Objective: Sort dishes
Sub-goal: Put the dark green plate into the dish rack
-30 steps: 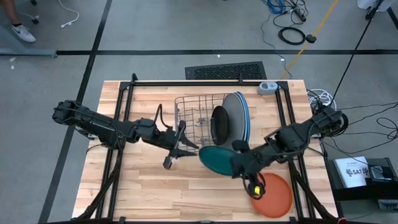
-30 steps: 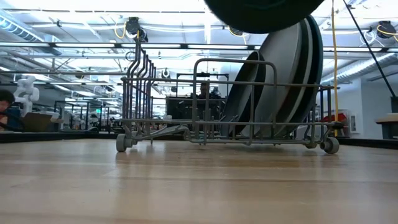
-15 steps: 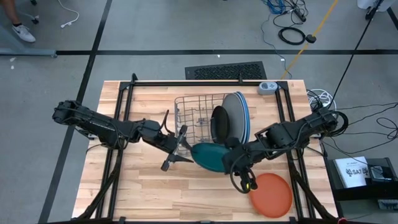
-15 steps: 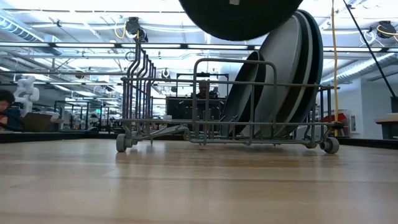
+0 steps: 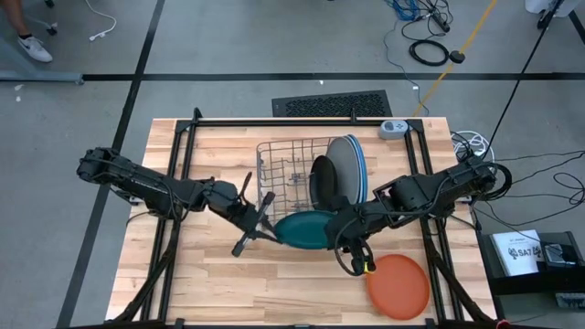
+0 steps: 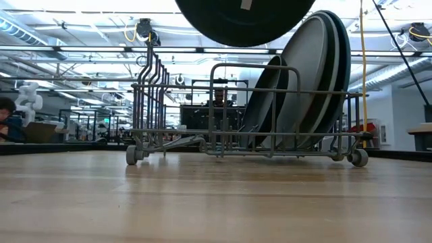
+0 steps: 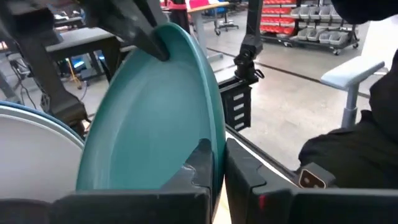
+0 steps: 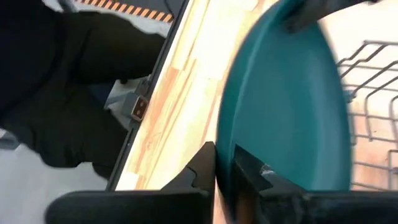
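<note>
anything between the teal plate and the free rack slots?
Nothing visible. The teal plate, pinched by left tool and right tool, hangs just in front of the rack; the black plate stands beside the free slots.

My own fingers [image 7: 202, 163] hide the dark teal plate [image 7: 155, 118] rim they pinch; the low view cuts off its top.

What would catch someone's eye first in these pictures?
The dark teal plate, held above the table in front of the wire dish rack, pinched at opposite rims by the left gripper and right gripper. Next, the orange plate lying flat near the table's front right corner.
</note>
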